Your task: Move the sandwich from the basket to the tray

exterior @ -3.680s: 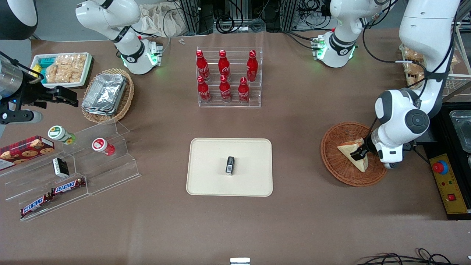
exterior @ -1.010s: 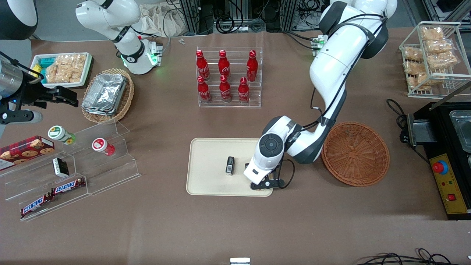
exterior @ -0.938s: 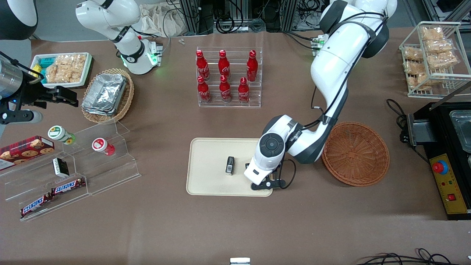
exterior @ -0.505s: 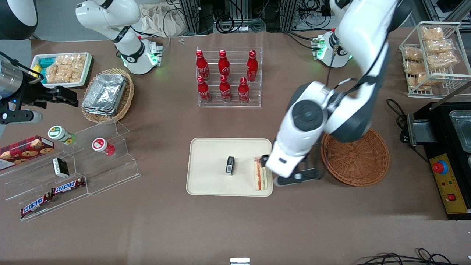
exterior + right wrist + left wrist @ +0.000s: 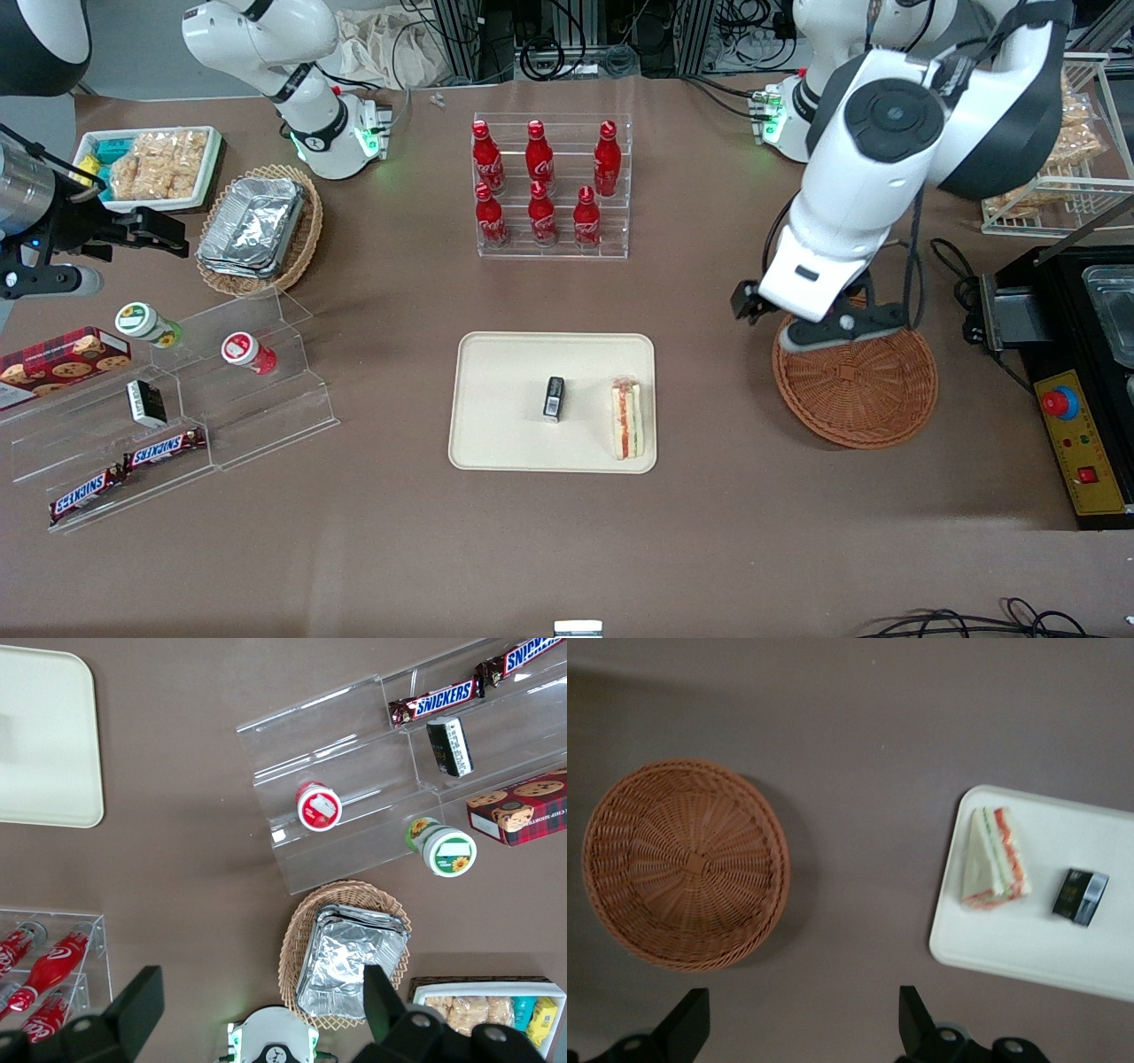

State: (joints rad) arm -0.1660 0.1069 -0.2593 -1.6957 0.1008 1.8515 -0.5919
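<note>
Front view shows the small triangular sandwich of pale bread with red and green filling stripes (image 5: 627, 419) lying on the flat cream-beige rectangular tray with rounded corners (image 5: 505, 399). It rests on the tray near the tray's edge that faces the working arm's end of the brown worktop (image 5: 567, 549). A small black box-shaped object (image 5: 554, 397) also lies on the tray, close to the tray's middle and just beside the sandwich, not touching it.

The round reddish-brown woven wicker basket (image 5: 864, 399) stands on the worktop beside the tray, toward the working arm's end, apart from the tray, and nothing lies in it. The left arm's tool (image 5: 819, 328) hangs in the air above the basket's rim that is farther from the front camera, well apart from the tray and higher than it.

In the left wrist view the tool (image 5: 802, 1028) is spread wide, with its two dark fingertips (image 5: 687, 1023) far from each other and nothing between them. The same view looks down on the basket (image 5: 687, 864), the tray (image 5: 1063, 948), the sandwich (image 5: 992, 859) and the black object (image 5: 1079, 896); bare worktop (image 5: 859, 771) separates the basket from the tray.
</note>
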